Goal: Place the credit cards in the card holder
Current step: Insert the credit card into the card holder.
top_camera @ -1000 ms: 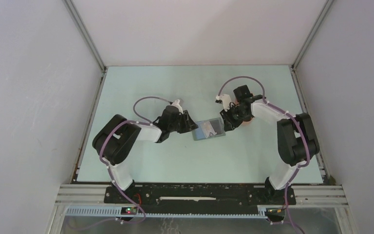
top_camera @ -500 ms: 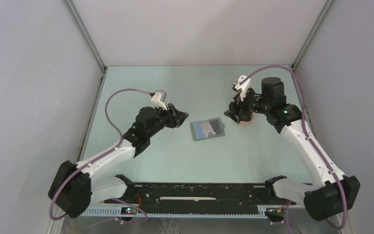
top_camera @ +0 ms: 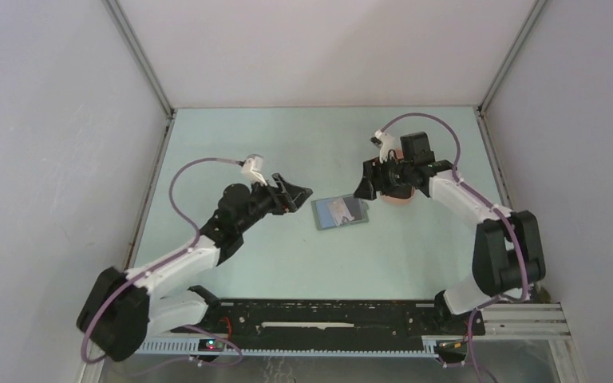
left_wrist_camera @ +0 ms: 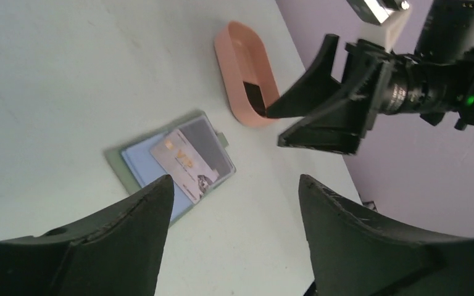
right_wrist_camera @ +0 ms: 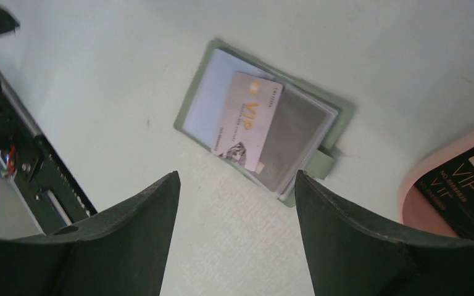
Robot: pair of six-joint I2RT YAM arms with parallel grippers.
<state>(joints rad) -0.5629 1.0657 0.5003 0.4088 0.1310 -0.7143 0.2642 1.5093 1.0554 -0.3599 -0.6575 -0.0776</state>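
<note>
Pale green table carries the open card holder in its middle, between my two arms. One silvery VIP card lies askew on its pockets; I cannot tell if it is tucked in. Two black VIP cards lie in the pink tray, so I judge more than half remains. Left gripper and right gripper have jaws apart, both empty.

Card holder mid-frame on table, lying open. One card on top of it, across the middle. Tray just right of holder, not touching; two more cards inside tray. Left gripper left of holder; right gripper at holder's upper right corner.
</note>
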